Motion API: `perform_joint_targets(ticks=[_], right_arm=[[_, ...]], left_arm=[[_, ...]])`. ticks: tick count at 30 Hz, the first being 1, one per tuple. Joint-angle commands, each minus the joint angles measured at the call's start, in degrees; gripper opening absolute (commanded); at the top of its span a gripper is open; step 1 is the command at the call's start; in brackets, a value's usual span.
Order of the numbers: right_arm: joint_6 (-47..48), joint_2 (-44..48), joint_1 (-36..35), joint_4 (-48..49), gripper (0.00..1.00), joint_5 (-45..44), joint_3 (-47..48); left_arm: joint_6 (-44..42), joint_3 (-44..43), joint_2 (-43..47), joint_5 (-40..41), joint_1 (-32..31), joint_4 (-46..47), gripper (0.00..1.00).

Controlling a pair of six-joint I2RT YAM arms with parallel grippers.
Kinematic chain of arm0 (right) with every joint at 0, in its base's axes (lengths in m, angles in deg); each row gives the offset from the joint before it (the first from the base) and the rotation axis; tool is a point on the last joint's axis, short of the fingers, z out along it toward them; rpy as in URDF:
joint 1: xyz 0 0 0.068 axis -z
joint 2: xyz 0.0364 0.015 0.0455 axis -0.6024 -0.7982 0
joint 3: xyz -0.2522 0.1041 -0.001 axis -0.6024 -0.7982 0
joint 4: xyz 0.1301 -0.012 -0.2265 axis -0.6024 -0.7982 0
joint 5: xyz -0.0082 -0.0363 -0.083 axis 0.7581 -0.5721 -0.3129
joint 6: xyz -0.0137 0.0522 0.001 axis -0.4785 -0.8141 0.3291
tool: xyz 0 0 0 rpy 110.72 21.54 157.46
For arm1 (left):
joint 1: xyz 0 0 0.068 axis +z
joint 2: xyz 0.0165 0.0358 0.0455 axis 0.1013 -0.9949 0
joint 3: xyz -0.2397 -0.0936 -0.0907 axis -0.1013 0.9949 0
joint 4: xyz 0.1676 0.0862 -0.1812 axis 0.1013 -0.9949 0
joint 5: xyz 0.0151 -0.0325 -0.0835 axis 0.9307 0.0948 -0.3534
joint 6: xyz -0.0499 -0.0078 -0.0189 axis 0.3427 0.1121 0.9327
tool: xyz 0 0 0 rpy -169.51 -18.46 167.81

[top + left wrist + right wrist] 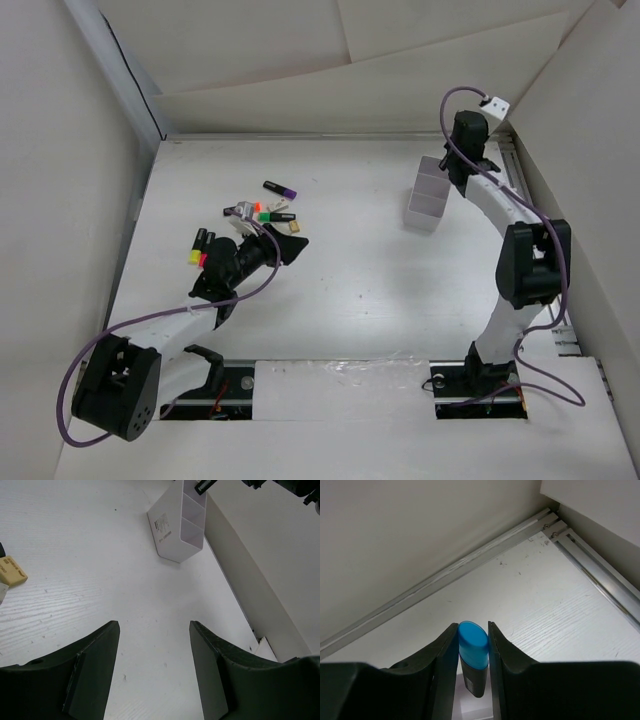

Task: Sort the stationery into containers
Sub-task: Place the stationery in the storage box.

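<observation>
Several short markers lie in a cluster on the left of the table: a purple-ended one (280,188), a green and orange pair (270,214) and a yellow and pink pair (198,243). A tan piece (296,228) (12,570) rests beside them. My left gripper (290,247) (154,625) hovers well above the table just right of the cluster, open, with bare table between its fingers. The white compartment box (428,193) (177,527) stands at the right rear. My right gripper (458,168) (472,625) hangs over the box, shut on a black marker with a blue cap (472,639), held upright.
White walls enclose the table on the left, back and right. A metal rail (470,560) runs along the foot of the far wall, and another rail (600,570) along the right wall. Both arm bases sit at the near edge.
</observation>
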Motion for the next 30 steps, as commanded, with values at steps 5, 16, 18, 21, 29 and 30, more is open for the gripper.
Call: perform_joint_targets(ticks=[5, 16, 18, 21, 29, 30], right_arm=[[0.8, 1.5, -1.5, 5.6, 0.12, -3.6, -3.7], [-4.4, 11.1, -2.6, 5.6, 0.60, 2.0, -7.9], [-5.3, 13.2, -3.2, 4.7, 0.61, 3.4, -9.2], [-9.0, 19.4, -4.6, 3.9, 0.57, 7.7, -14.0], [-15.2, 31.9, -12.1, 3.9, 0.00, 22.6, -33.0], [-15.2, 33.3, -13.4, 3.9, 0.00, 22.6, -34.1]], left_arm=[[0.1, -0.2, 0.1, -0.7, -0.3, 3.0, 0.54], [-1.0, -0.2, 2.9, 7.5, -0.3, -3.8, 0.54], [-1.0, -0.7, 3.6, 11.2, -0.3, -5.2, 0.54], [-1.0, -3.0, 3.6, 19.9, -0.3, -13.5, 0.53], [7.9, -10.4, 3.6, 40.9, -0.3, -37.0, 0.40], [9.2, -10.4, 3.6, 42.5, -0.3, -38.5, 0.38]])
